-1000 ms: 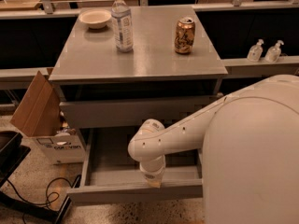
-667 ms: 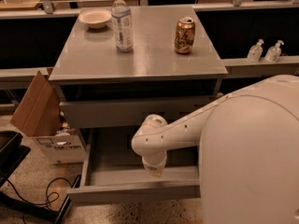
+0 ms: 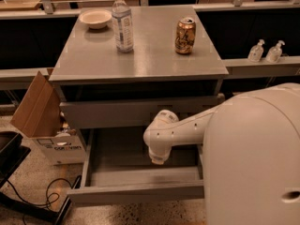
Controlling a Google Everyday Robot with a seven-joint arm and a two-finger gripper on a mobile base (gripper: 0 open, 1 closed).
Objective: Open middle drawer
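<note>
The grey cabinet (image 3: 140, 64) stands in the middle of the view. Its middle drawer (image 3: 136, 191) is pulled far out toward me, and its wide shallow grey tray (image 3: 117, 151) shows inside. The taller top drawer front (image 3: 108, 114) above it is only slightly out. The lowest drawer is hidden beneath. My white arm reaches in from the right, and my gripper (image 3: 157, 158) points down over the open tray, right of its middle, behind the drawer front.
On the cabinet top stand a water bottle (image 3: 122, 21), a brown can (image 3: 185, 35) and a white bowl (image 3: 95, 18). An open cardboard box (image 3: 44, 121) sits left of the cabinet, with cables (image 3: 42, 200) on the floor. Two small bottles (image 3: 266, 51) stand on the right ledge.
My gripper has drawn back a little from the drawer's front edge, moving slightly right. The drawer stays pulled out about as far as before.
</note>
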